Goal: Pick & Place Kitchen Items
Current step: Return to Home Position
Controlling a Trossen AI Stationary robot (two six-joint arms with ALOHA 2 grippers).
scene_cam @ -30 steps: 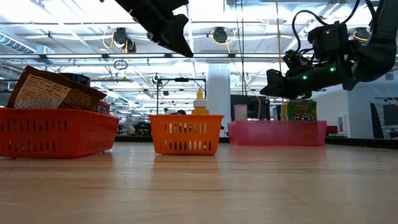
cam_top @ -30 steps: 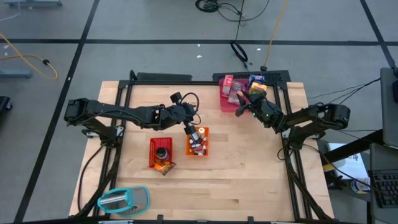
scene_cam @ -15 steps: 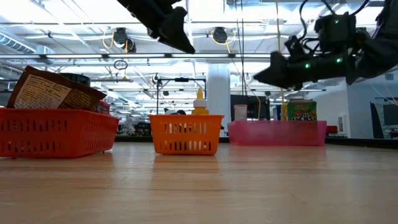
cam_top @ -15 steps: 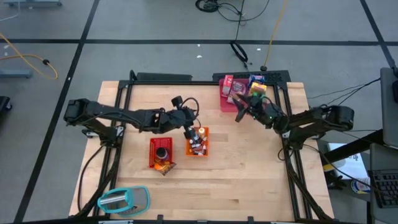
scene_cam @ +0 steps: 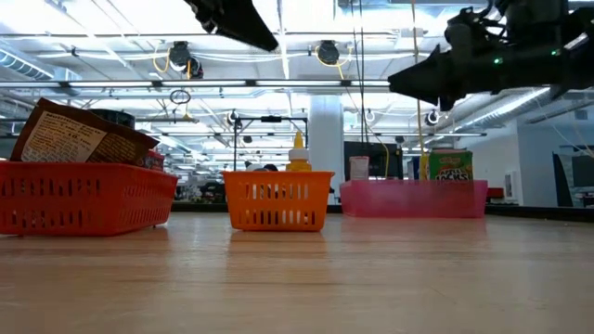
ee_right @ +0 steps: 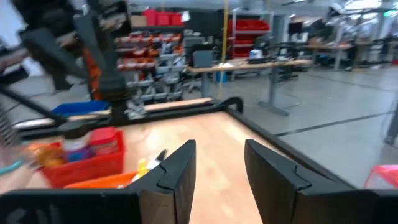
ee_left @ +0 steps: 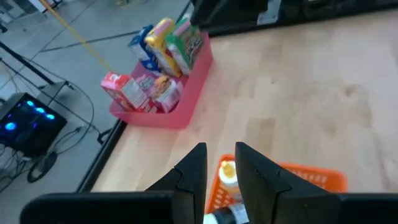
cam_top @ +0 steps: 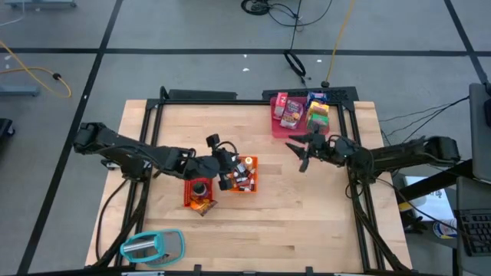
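High view: left hand (cam_top: 228, 175), narrowly parted, hovers over the orange bin (cam_top: 255, 178) of bottles (cam_top: 244, 176) at centre; right hand (cam_top: 298, 155), partly open, hangs just below the cartons (cam_top: 292, 113) in the pink tray (cam_top: 274, 127).

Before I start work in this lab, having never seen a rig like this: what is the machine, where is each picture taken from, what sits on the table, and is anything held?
It is a robot with two dark arms at a wooden table. One picture looks straight down, one looks level across the tabletop, and two come from cameras on the wrists. The left end effector hangs above the edge of the orange bin, which holds small bottles. The right end effector hangs over bare wood near the pink tray of cartons. A red bin holds a dark can. A teal-rimmed oval object lies at a corner on the left arm's side. Both end effectors are open and hold nothing.
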